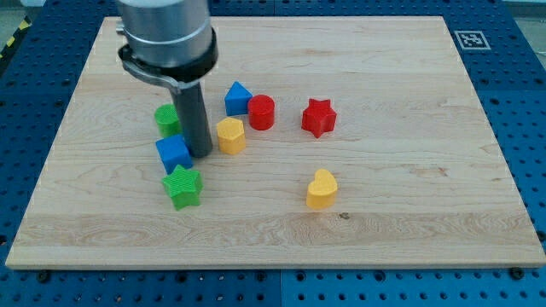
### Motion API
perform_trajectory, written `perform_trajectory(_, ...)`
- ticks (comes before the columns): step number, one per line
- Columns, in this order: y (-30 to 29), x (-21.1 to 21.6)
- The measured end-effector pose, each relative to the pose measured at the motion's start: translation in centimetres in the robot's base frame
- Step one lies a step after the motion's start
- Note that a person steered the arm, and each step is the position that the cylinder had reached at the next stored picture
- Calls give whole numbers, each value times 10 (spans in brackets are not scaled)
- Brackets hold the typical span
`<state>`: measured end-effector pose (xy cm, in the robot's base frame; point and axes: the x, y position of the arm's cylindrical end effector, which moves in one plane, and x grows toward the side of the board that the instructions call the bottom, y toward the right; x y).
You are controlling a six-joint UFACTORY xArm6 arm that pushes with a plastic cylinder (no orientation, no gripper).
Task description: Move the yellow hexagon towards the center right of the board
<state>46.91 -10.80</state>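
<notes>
The yellow hexagon (230, 135) sits left of the board's middle. My tip (201, 153) rests on the board just to its left, close beside it, between it and a blue block (173, 153). I cannot tell if the tip touches the hexagon. The rod rises to the grey arm body (166, 34) at the view's top left.
A green block (166, 118) is half hidden behind the rod. A green star (182, 186) lies below the blue block. A blue triangular block (238, 97), a red cylinder (261, 112) and a red star (318, 117) lie right of the hexagon. A yellow heart (322, 189) lies lower right.
</notes>
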Motion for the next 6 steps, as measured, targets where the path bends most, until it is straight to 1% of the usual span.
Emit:
perform_trajectory(1,5,-7)
perform_trajectory(2,52,-7)
perform_trajectory(3,113,-7)
perform_trajectory(4,157,-8)
perform_trajectory(5,168,-8)
perform_trajectory(6,163,-4)
